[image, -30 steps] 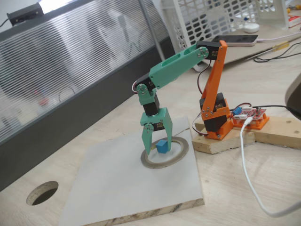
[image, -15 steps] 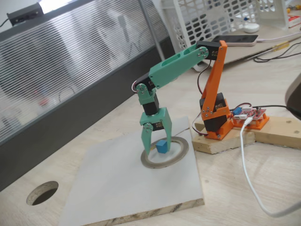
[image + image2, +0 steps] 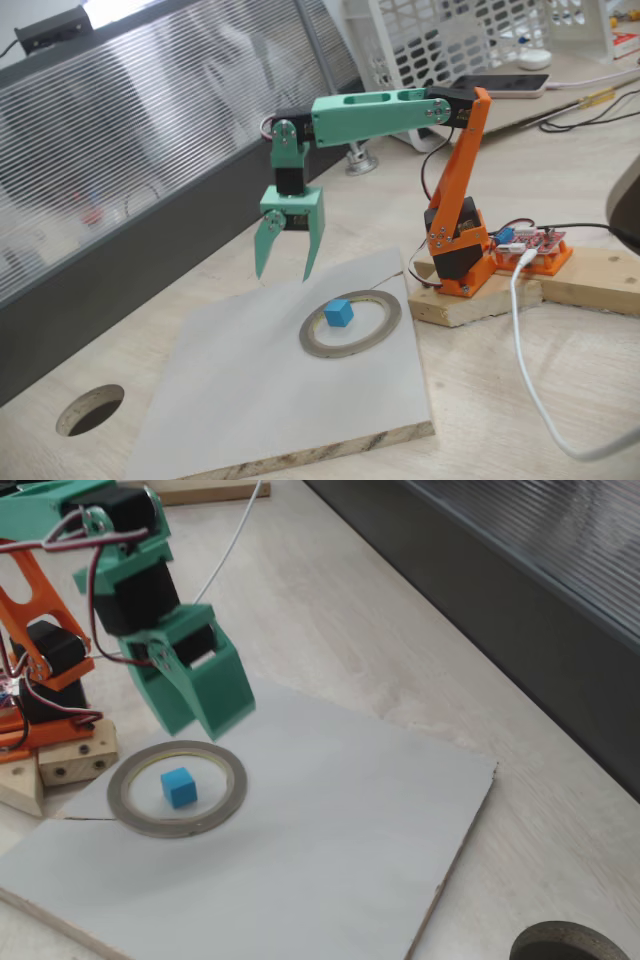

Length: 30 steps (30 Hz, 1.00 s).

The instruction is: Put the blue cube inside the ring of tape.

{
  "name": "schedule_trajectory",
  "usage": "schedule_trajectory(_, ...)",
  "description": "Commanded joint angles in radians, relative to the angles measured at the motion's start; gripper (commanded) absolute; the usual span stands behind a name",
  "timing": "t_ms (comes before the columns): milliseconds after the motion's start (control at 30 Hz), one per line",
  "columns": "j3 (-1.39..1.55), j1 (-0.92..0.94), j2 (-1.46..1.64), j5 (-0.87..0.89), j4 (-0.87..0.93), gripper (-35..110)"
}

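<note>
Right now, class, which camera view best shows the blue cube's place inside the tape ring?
A fixed view from above: bare board shows all round the blue cube within the ring of tape. Another fixed view shows the cube lower, foreshortened.

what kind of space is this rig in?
Probably a hobby or lab desk: wooden tabletop with a cable hole, loose wires and a bare circuit board, and a white plastic basket behind the arm.

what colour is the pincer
Teal green pincer, plainest in this fixed view, hanging open above the white board.
</note>
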Motion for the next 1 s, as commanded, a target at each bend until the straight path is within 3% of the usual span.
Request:
schedule_trajectory(0,-0.083,-0.006,0.049,0.005,0.186,44)
schedule_trajectory(333,-0.124,-0.005,0.187,0.012,0.454,44)
schedule_trajectory(600,-0.100,-0.005,0.173,0.008,0.517,44)
schedule_trajectory(967,0.268,-0.003,0.298,0.014,0.514,44)
